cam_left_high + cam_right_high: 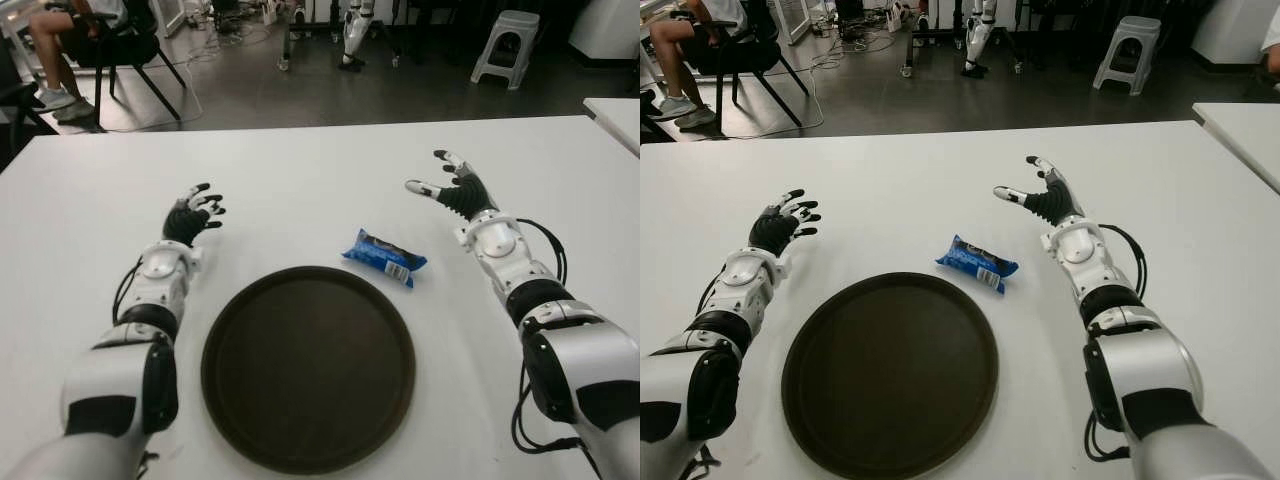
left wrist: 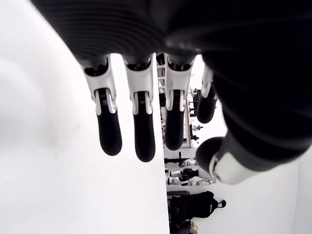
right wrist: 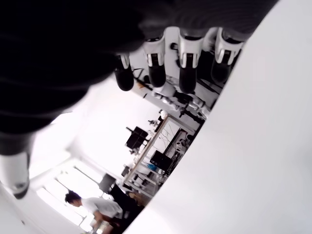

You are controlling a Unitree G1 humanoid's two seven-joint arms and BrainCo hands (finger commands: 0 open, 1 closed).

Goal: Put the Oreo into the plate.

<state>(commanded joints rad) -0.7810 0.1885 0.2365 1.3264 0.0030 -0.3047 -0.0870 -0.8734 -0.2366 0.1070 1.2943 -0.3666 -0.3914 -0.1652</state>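
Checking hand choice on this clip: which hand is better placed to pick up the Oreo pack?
The right hand, probably. The Oreo pack lies on the table right of the plate, on that hand's side. The left hand is open too, but farther off.

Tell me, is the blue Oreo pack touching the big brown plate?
Apart. The left eye view shows white table between the Oreo pack and the plate rim.

Beyond the white table [image 1: 300, 170], a grey stool [image 1: 506, 45] and a seated person [image 1: 70, 40] on a black chair [image 1: 130, 55].
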